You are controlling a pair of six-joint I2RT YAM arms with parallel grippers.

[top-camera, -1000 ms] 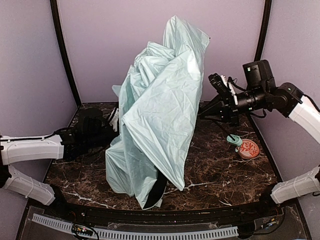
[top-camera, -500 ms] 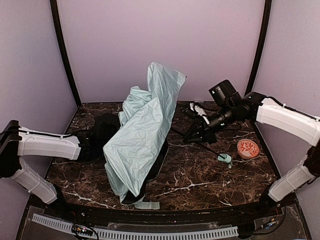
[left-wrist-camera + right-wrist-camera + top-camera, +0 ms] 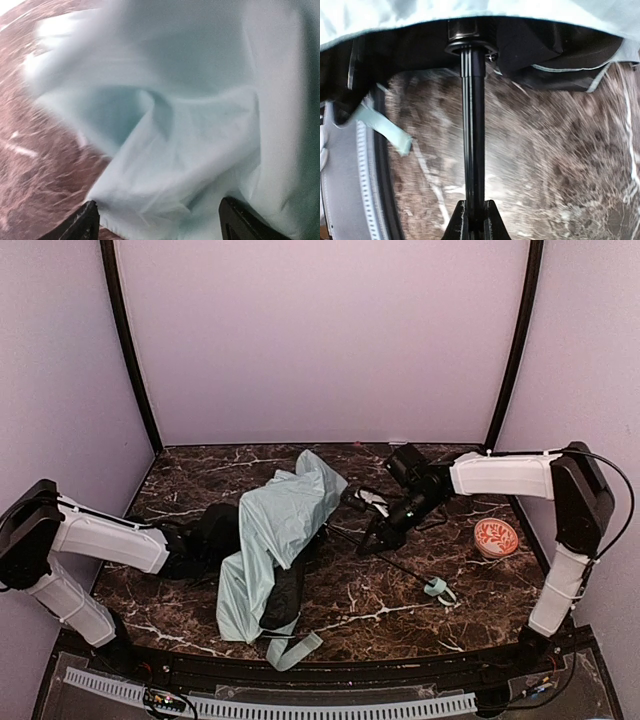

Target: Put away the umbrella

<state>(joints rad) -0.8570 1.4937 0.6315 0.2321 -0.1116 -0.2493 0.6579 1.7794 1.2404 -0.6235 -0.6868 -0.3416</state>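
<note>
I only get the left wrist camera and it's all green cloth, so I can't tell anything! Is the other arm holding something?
Observer: Yes. The right fingers are shut on the umbrella, gripping its thin black shaft.
Operator: Where's the handle?
Observer: The small mint handle is down on the marble table, on the right side, apart from the orange dish.
Operator: Is the umbrella standing up?
Observer: No. It lies collapsed low on the table, between the two arms.
</note>
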